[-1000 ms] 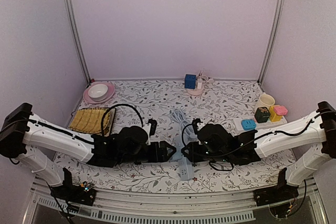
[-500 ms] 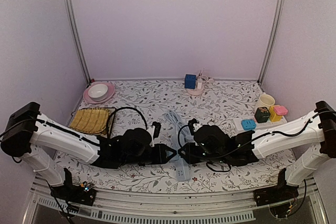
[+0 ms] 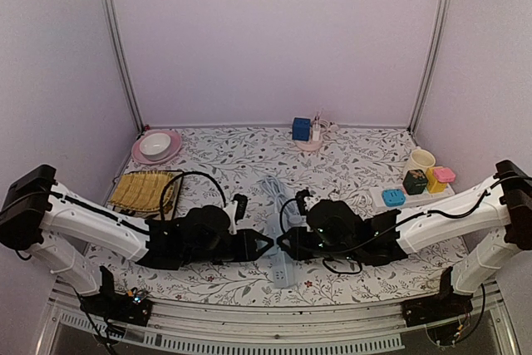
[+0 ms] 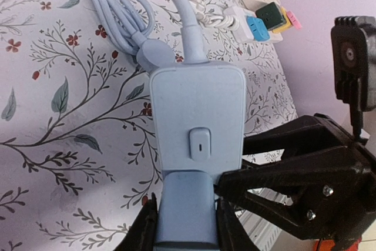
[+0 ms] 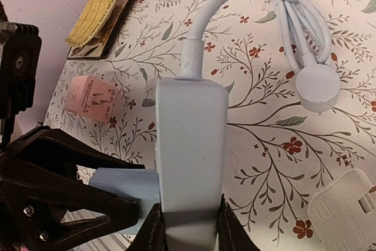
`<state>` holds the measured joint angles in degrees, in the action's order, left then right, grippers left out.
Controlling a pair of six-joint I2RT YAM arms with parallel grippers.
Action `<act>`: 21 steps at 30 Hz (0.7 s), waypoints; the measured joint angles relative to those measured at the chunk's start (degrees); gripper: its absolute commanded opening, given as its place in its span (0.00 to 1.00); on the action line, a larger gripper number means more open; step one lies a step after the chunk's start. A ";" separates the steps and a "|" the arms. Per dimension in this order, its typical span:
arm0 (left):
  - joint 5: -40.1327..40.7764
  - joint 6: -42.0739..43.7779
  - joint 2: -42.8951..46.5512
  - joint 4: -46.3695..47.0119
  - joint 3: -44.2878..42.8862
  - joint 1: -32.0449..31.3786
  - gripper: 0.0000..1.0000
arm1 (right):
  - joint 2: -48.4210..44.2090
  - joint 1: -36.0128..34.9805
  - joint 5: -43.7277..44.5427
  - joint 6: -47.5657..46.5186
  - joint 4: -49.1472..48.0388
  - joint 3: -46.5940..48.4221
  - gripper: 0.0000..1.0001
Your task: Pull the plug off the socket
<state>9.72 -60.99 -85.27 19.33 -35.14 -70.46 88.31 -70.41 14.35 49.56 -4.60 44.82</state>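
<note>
Plug [image 4: 185,207], pale blue block, sits partway along socket strip [image 4: 197,107], seated against it. L gripper [image 4: 185,230] pinches plug from both sides. R gripper [image 5: 189,227] clamps across strip body, just beside plug. Cable bundle [image 4: 126,10] coils off strip's far end. Pink adapter [image 5: 91,99] lies near strip, not touching.

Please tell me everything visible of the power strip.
The power strip is pale blue smooth plastic with rounded corners and one small switch on its face. The flowered tablecloth is under it. Its thick cable leaves the far end into a bundle. A blue plug sits partway along the strip, clamped by the left tool; the right tool clamps its body.
</note>
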 measured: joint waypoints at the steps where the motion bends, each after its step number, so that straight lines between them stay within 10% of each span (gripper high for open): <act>1: 0.04 0.00 0.33 -0.04 0.20 0.00 0.00 | 0.04 0.11 -0.24 0.20 -0.61 -0.17 0.03; 21: 1.22 0.17 2.58 -4.13 0.59 0.42 0.00 | 2.34 1.62 -4.57 0.85 -6.45 -1.40 0.03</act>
<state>10.94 -60.82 -82.70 15.20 -34.54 -70.04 90.65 -68.79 9.78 50.41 -11.05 43.42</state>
